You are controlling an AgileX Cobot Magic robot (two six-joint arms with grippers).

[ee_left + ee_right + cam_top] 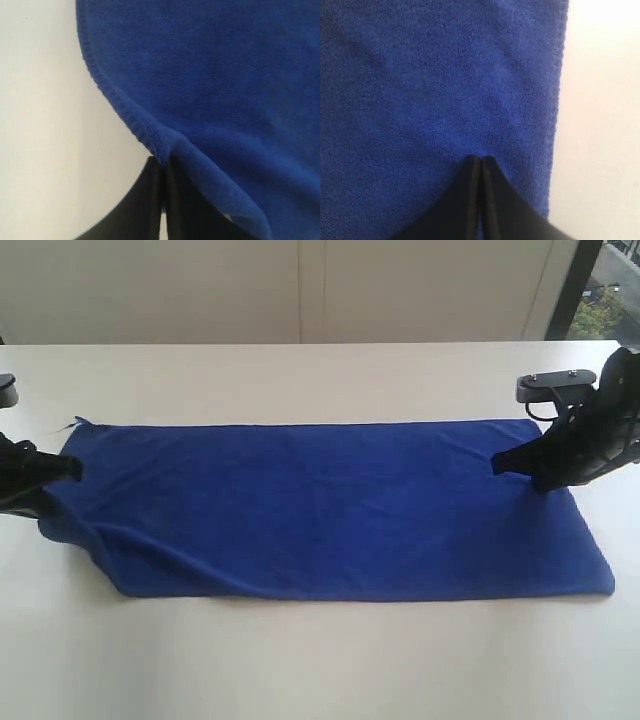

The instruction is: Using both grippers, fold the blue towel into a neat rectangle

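- The blue towel (330,510) lies spread lengthwise on the tabletop (300,670), mostly flat. Its left end is rumpled and slightly raised where it is gripped.
- Risk: the left tool (162,164) has only the hem (107,95) and a thin bit of cloth between its tips. We judge that a quick lift or a pull along the towel's length could slip the hem free and drop that end.
- Risk: if the two ends do not travel evenly, the fold may land skewed, with edges that do not line up. The creases at the left end could also be carried into the fold.
- The left tool (72,468) is closed on the towel's left short edge, pinching the hem.
- The right tool (497,466) is closed too, with its tips (481,161) on the cloth just inside the right short edge. The nap puckers there, so we judge it pinches a small fold, though the hold is less plain than on the left.
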